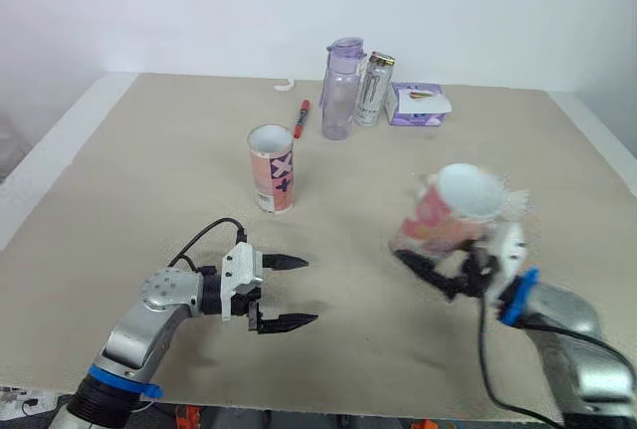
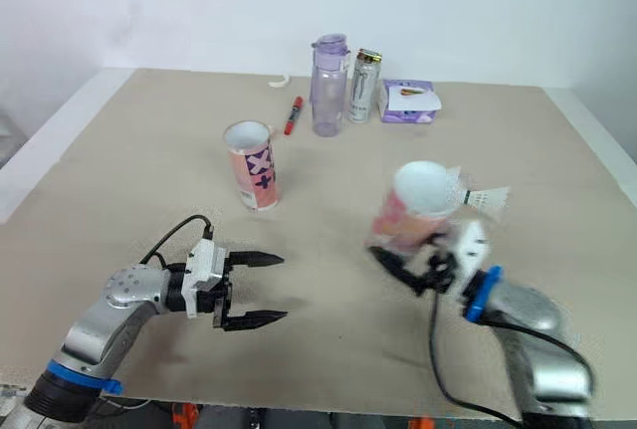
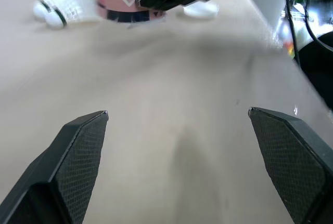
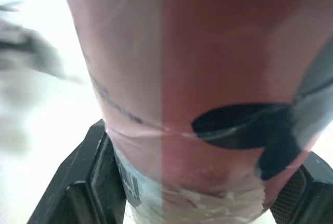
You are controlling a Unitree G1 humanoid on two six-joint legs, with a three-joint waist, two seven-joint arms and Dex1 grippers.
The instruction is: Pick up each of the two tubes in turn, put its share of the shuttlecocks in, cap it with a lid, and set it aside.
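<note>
We see the left pincer (image 1: 311,291) released and empty over the table (image 1: 149,150) at 7 o'clock. A pink tube (image 1: 271,168) stands upright at its 12 o'clock. At 4 o'clock the right pincer (image 1: 436,270) grasps the second tube (image 1: 450,212), tilted, with a shuttlecock (image 2: 485,197) just beside its rim.

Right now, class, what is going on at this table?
The right end effector grips a pink tube, holding it tilted, and a shuttlecock lies on the table beside it. The left end effector is open and empty, low over the table. The second tube stands upright, uncapped, farther back.
</note>
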